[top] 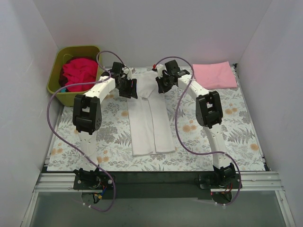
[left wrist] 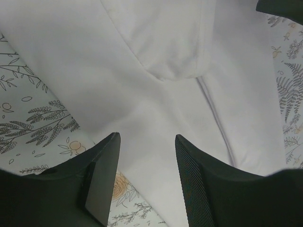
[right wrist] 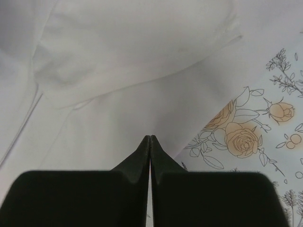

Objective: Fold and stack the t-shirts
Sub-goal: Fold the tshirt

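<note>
A white t-shirt lies on the floral sheet, its sides folded in to a long narrow strip with the collar end at the back. My left gripper is open and empty, low over the shirt's back left part; its jaws stand apart over white cloth in the left wrist view. My right gripper is shut with nothing between its tips, over the shirt's back right edge. A folded pale pink t-shirt lies at the back right. Crimson red t-shirts are bunched in the tub.
The olive-green tub stands at the back left, just left of my left arm. The grey-and-orange floral sheet covers the table. White walls close in the left, right and back sides.
</note>
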You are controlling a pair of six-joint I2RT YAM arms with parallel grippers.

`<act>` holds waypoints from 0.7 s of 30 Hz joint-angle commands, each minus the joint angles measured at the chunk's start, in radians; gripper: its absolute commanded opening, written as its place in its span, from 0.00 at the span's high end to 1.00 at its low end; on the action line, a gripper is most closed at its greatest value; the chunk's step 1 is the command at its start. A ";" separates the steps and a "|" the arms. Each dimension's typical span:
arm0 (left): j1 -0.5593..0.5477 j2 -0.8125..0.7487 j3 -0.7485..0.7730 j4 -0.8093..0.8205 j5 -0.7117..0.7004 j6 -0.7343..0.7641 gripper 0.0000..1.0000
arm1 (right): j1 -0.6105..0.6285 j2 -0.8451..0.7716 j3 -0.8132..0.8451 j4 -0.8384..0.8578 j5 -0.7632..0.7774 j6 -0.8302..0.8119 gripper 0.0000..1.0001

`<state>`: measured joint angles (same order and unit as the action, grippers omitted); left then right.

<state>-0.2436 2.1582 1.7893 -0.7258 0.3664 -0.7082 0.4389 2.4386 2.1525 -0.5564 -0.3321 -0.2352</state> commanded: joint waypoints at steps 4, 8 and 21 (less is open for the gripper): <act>0.012 0.023 0.065 -0.001 -0.037 -0.008 0.51 | -0.017 0.048 0.001 0.061 0.054 0.108 0.99; 0.015 0.037 0.082 -0.006 -0.038 -0.008 0.51 | -0.058 0.062 -0.031 0.053 0.057 0.181 0.99; 0.015 0.091 0.120 0.005 0.026 -0.031 0.52 | -0.149 0.054 -0.073 0.024 0.087 0.203 0.99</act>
<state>-0.2321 2.2475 1.8774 -0.7265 0.3561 -0.7238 0.2943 2.4840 2.1105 -0.4843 -0.3027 -0.0101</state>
